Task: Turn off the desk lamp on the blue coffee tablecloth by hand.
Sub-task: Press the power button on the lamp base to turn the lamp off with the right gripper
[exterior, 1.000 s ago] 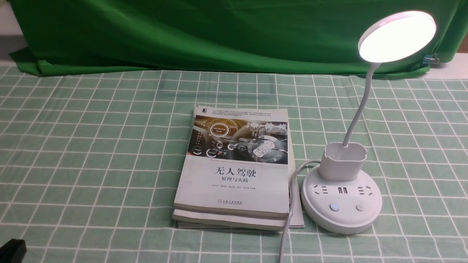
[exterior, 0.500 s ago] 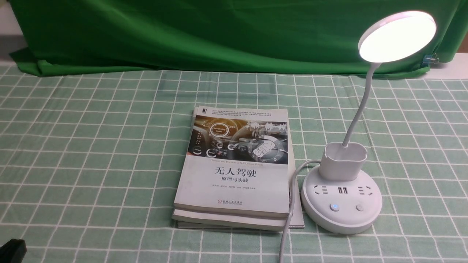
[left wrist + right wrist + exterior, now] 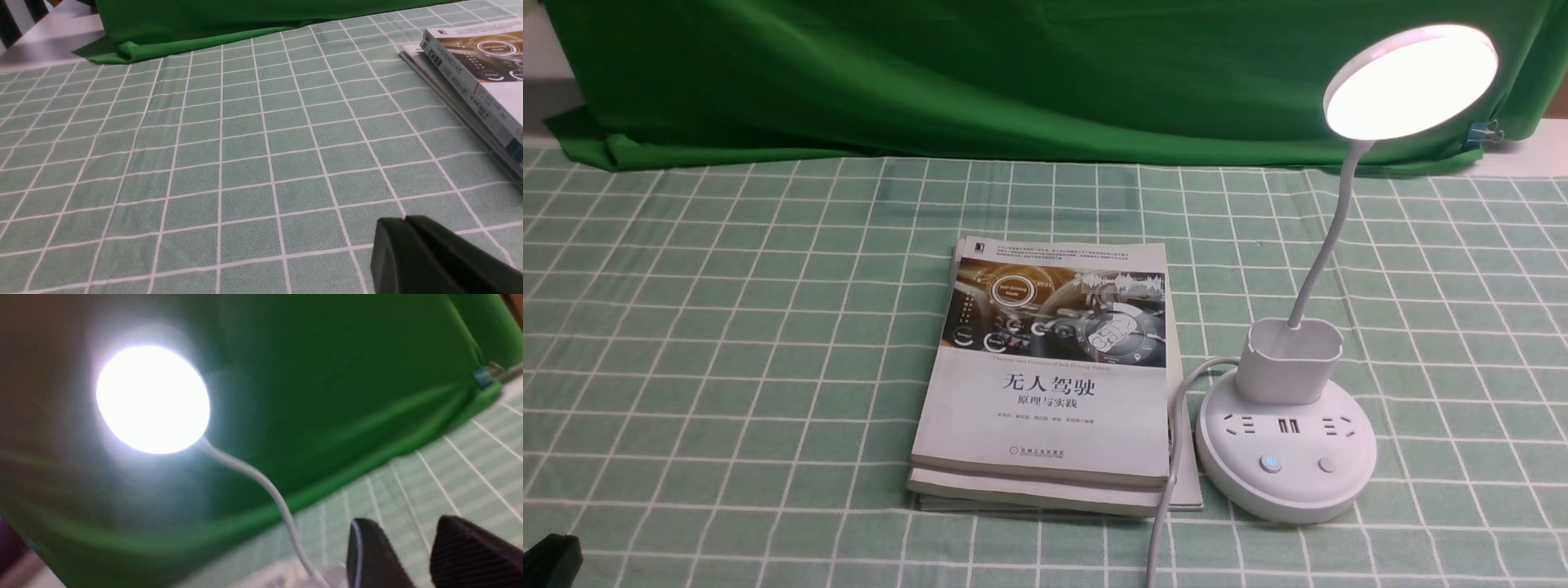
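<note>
**Desk lamp** (image 3: 1286, 457): upright on the blue coffee tablecloth (image 3: 727, 327), right of centre, toward the robot's side. Switched on.

- Disc head (image 3: 1411, 82): glowing white, raised high in front of the green backdrop (image 3: 1013, 73), face turned toward the robot.
- Thin neck (image 3: 1327, 237): curving down into the cup-like holder (image 3: 1289, 359) at the rear of the round base.
- Top of base: sockets behind, two round buttons in front. Left button (image 3: 1269, 464) showing a faint blue glow. Right button (image 3: 1327, 465) plain.

**Blue coffee tablecloth**: pale green with a grid of thin white lines, spread flat over the counter (image 3: 1531, 151).

**Stack of books** (image 3: 1049, 376): flat on the cloth, just left of the lamp base.

**White cord** (image 3: 1168, 490): leaving the base on its left side, crossing the books' right edge, then running off the near edge of the front view.

**Left hand** (image 3: 404, 220): well above bare cloth at the near left, well apart from the lamp. Fingers pressed together, with only a thin seam between them.

**Right hand** (image 3: 402, 522): outside the front view. In the blurred right wrist view, fingers parted by a moderate gap with cloth visible between them, holding nothing. Lamp neck passing just beside one finger (image 3: 367, 555); contact impossible to tell.

**Blue clip** (image 3: 1482, 132): on the backdrop's right edge, beside the lamp head.
</note>
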